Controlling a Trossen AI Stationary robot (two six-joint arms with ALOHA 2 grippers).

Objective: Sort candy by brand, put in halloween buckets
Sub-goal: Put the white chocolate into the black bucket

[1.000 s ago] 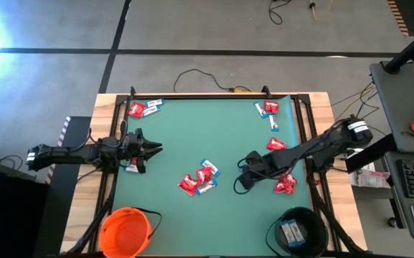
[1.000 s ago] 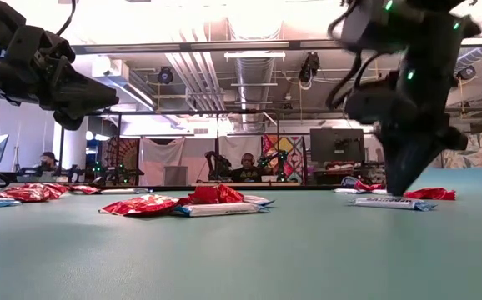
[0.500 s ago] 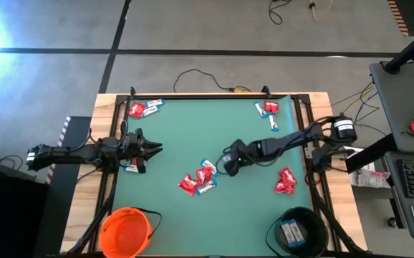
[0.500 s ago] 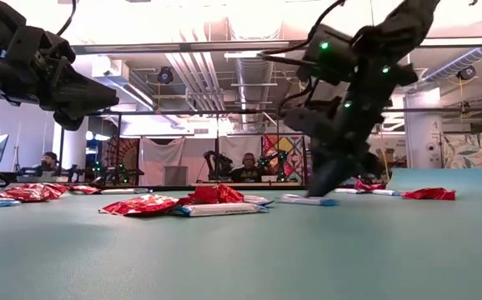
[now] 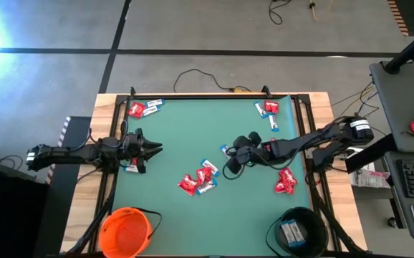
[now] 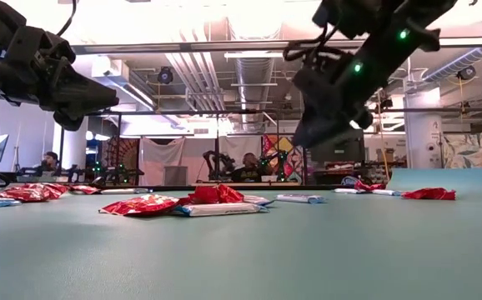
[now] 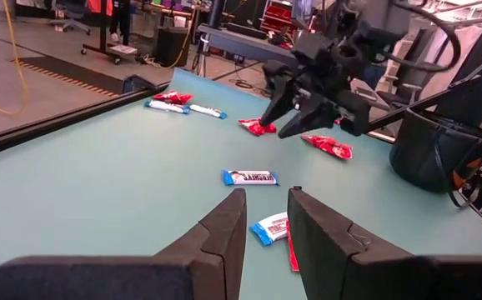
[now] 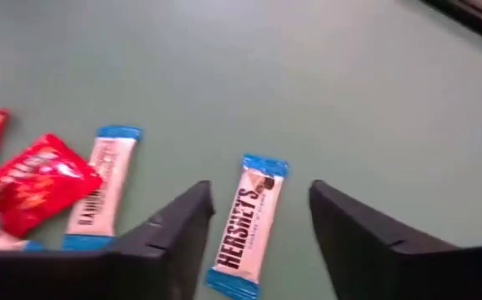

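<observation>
A blue-and-white candy bar [image 8: 245,218] lies flat on the green mat [image 5: 185,129] near the middle, also seen in the high view [image 5: 225,150]. My right gripper [image 8: 259,187] hovers open above it, one finger on each side, touching nothing; the low view shows it lifted [image 6: 308,137] above the bar [image 6: 301,198]. Red and blue candy sits in a pile [image 5: 198,179]. The orange bucket [image 5: 124,231] and the black bucket [image 5: 300,229] stand at the near edge. My left gripper [image 5: 158,148] waits at the left, its fingers a little apart [image 7: 268,218] and empty.
More candy lies at the far left [image 5: 141,109], at the far right [image 5: 268,109], as red packets near the right edge [image 5: 286,180], and under the left arm [image 5: 130,166]. Blue bars lie inside the black bucket. A desk [image 5: 407,107] stands past the table's right edge.
My right gripper has gone toward the table's left and far edges, sliding the blue-and-white bar along the mat with its shut fingertips. It has then opened, let go and risen. The bar now lies flat near the middle pile.
</observation>
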